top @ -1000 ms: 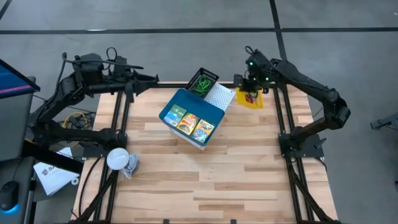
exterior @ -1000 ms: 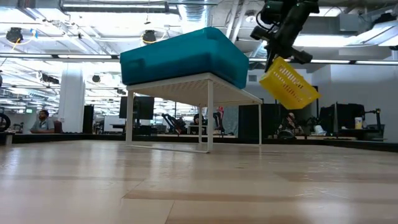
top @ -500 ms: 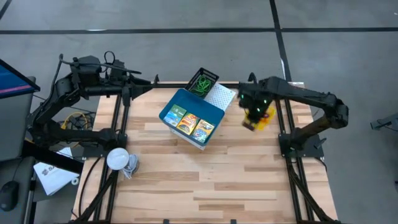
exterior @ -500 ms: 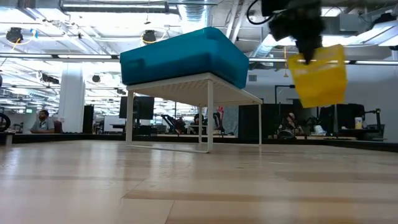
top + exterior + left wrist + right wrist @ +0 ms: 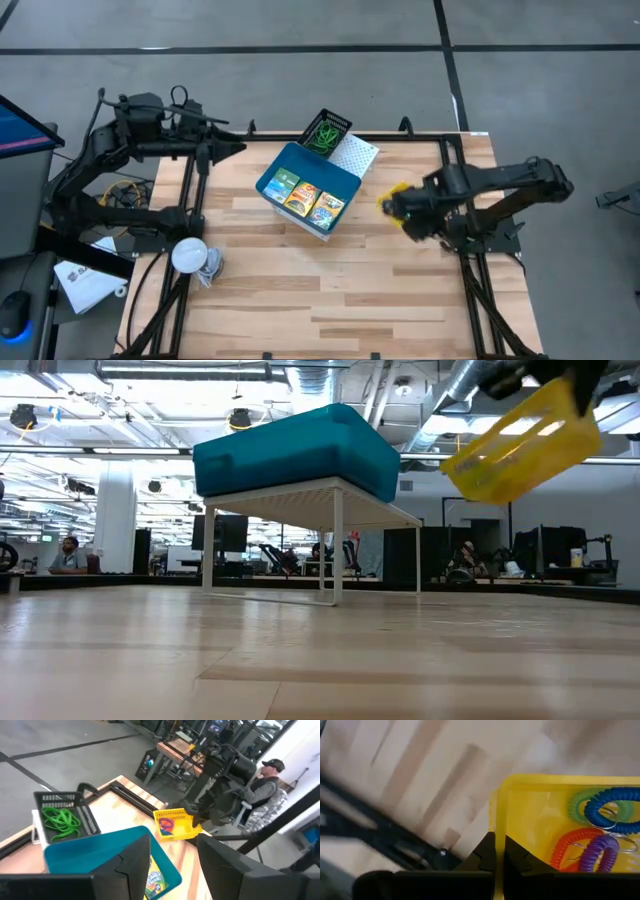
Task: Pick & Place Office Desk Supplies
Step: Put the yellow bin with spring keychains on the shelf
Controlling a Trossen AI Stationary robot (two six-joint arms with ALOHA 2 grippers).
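Observation:
My right gripper (image 5: 496, 842) is shut on a yellow mesh tray (image 5: 395, 203), which it carries over the table's right side. In the tray lie blue, green, orange and purple coiled loops (image 5: 600, 827). The blue tray (image 5: 305, 190) with three crayon packs (image 5: 302, 195) rests on a white wire rack (image 5: 330, 540) mid-table. A black tray (image 5: 325, 132) holding green bands stands behind it. My left gripper (image 5: 172, 865) hovers open past the table's far left corner, its fingers empty. My right gripper pinches the yellow tray's side wall at its top edge (image 5: 498, 815), one finger inside the tray and one outside. The fingers point down from above. The tray (image 5: 520, 445) hangs lifted clear of the table and tilted, its loops still inside.
A white round bulb-like object (image 5: 190, 255) lies at the table's left edge. Bare wood spreads over the near half of the table (image 5: 330, 300). In the left wrist view a person (image 5: 265, 785) sits beyond the table's right side.
My right gripper has swung from the table's far right corner toward the near edge, rolling its wrist as it went. The yellow tray has gone with it, turned about and tipped, staying clear of the table.

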